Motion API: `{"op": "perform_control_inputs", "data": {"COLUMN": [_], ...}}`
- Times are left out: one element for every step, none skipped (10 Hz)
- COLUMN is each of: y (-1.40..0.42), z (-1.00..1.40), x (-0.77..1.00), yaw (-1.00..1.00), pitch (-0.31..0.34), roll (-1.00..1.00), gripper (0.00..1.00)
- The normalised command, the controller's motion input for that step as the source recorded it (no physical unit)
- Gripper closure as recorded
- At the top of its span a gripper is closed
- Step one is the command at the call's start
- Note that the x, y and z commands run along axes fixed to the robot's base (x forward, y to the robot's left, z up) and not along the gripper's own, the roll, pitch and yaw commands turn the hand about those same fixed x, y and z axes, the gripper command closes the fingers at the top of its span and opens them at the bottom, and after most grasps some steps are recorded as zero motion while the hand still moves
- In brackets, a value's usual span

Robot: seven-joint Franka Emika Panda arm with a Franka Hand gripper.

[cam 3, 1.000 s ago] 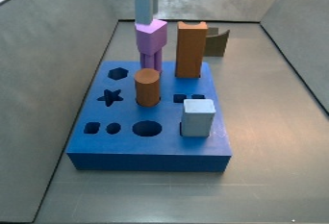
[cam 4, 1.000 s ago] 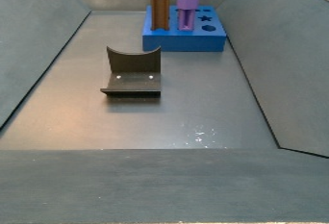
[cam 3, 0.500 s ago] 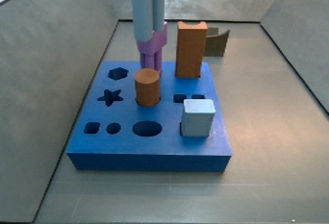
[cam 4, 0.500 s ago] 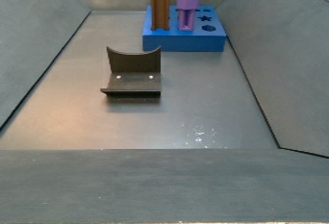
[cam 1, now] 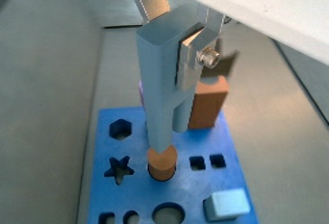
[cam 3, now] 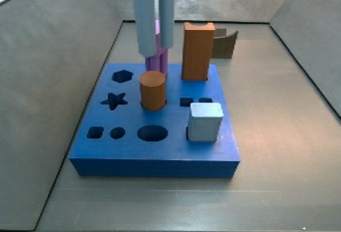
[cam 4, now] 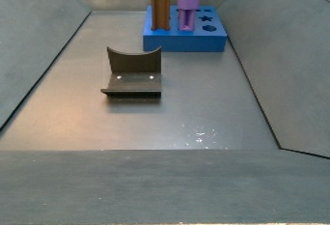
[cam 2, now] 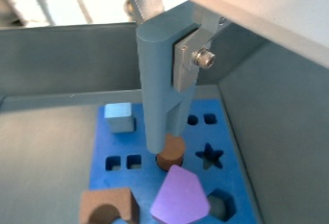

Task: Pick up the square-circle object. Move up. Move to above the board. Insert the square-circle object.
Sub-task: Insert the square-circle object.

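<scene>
**Hidden and cut-off parts**

In both wrist views the tall pale grey-blue square-circle object (cam 1: 158, 84) hides most of the end effector (cam 1: 180, 60), so only one silver finger (cam 2: 193, 57) shows and the jaw gap cannot be judged. In a side view the peg (cam 3: 150, 17) is cut by the top edge, and it covers most of the purple peg (cam 3: 163, 52).

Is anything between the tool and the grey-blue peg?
Nothing. In both wrist views the tool is shut on the grey-blue peg, with a silver finger flat against its side, above the blue board.
</scene>
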Motion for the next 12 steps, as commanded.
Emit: {"op": "perform_control_inputs", "data": {"y": [-0.13,-0.19,-0.18,-0.16,-0.29,-0.32,-0.37,-0.27,-0.22,-0.22,-0.19,-0.26], "z": [0.0,0.0,0.0,-0.01,-0.16,-0.39,-0.52,-0.54,-0.52,-0.49,-0.46,-0.33], "x": [0.0,-0.06,-0.07,-0.08,-0.1,-0.15,-0.04,0.0,0.0,0.0,-0.09,-0.29], "yaw": [-0.92,-0.75,-0.78,-0.81,-0.76,-0.71,-0.73,-0.89,-0.91,-0.89,-0.78,-0.58], "pitch": [0.054,0.253,0.219,0.177,0.12,0.036,0.0,-0.003,0.0,0.0,-0.019,-0.033], "roll": [0.0,0.06,0.09,0.1,0.13,0.07,0.01,0.0,0.0,0.0,-0.06,-0.1], "gripper": [1.0,1.0,1.0,1.0,1.0,1.0,1.0,1.0,1.0,1.0,1.0,1.0]}}
